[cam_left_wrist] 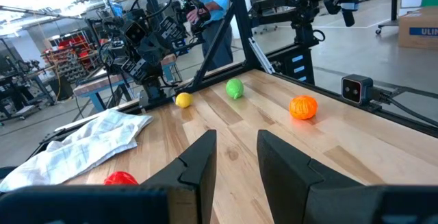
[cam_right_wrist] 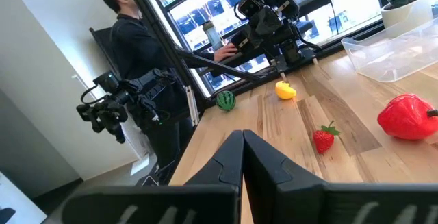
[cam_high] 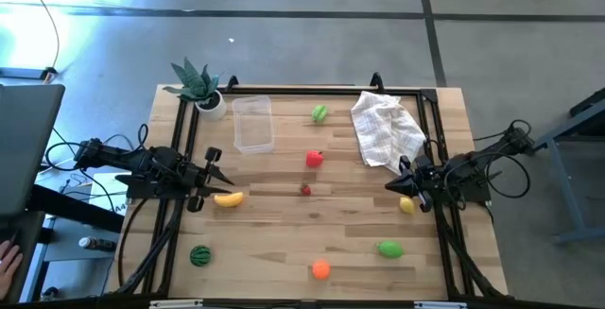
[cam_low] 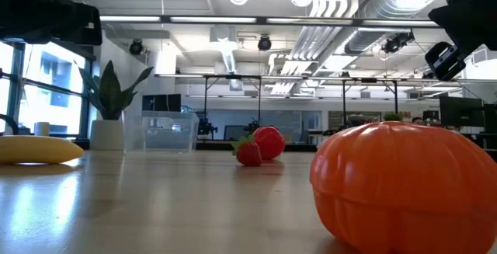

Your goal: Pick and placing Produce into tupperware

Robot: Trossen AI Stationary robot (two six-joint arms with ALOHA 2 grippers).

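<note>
Left hand: the left hand (cam_high: 214, 170) hovers near the worktop's left edge, its fingers (cam_left_wrist: 198, 162) parted with nothing between them; the banana (cam_high: 228, 198) lies just beside it.
Right hand: the right hand (cam_high: 397, 179) waits near the right edge with its fingers pressed together and nothing in them; the lemon (cam_high: 407, 205) lies just beside it and the crumpled cloth (cam_high: 386, 129) close by.
Tupperware: the clear tub (cam_high: 252, 123) stands empty near the far left corner, beside the potted plant (cam_high: 198, 87).
Produce: all of it lies loose on the worktop (cam_high: 284, 243): a green piece (cam_high: 320, 113) near the far edge, a red pepper (cam_high: 314, 159) and a strawberry (cam_high: 305, 190) at the middle, the watermelon (cam_high: 199, 255), the orange (cam_high: 321, 269) and another green piece (cam_high: 389, 248) toward the near edge.
Risk, grasp: smooth rounded toys would likely squirt out of a pinch that lands off-centre, and could roll off an edge.
Risk, tub: it looks light, so a nudge to its rim could slide or tip it toward the plant.
Risk, cloth: a reach from the right might snag it and drag it over the produce.
Risk, arms: both reaching toward the middle could bring them together.
</note>
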